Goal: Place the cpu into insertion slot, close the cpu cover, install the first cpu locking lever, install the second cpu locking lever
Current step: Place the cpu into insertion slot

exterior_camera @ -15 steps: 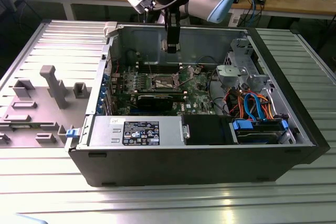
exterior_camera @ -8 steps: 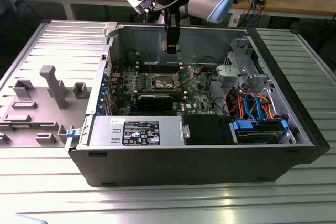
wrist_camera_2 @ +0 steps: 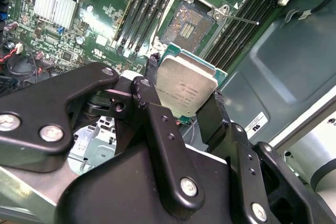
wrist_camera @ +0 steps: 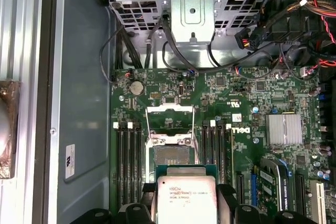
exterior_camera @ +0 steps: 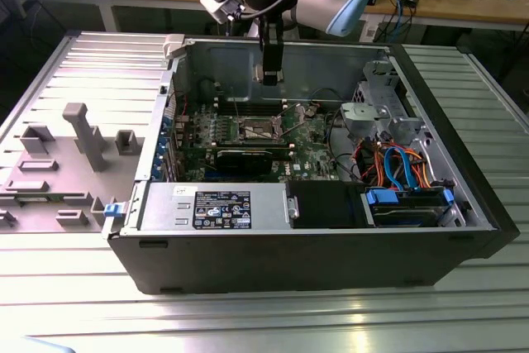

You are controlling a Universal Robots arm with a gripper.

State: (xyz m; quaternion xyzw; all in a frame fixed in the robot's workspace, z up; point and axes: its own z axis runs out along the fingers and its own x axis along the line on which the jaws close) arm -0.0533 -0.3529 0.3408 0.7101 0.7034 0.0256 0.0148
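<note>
I see hand (wrist_camera_2: 182,99) gripping cpu (wrist_camera_2: 187,83) by 2 opposite edges. Cpu hangs in air over green board (wrist_camera: 241,93), near insertion slot (wrist_camera: 170,153), not in it yet. Cpu cover (wrist_camera: 170,108) stands up, open; slot bare. My guess: cpu light, thin, stiff, w/ smooth metal top, so can slip. Underside + slot pins prob v. easy to hurt. Best hold: side edges only, soft squeeze, keep flat.
</note>
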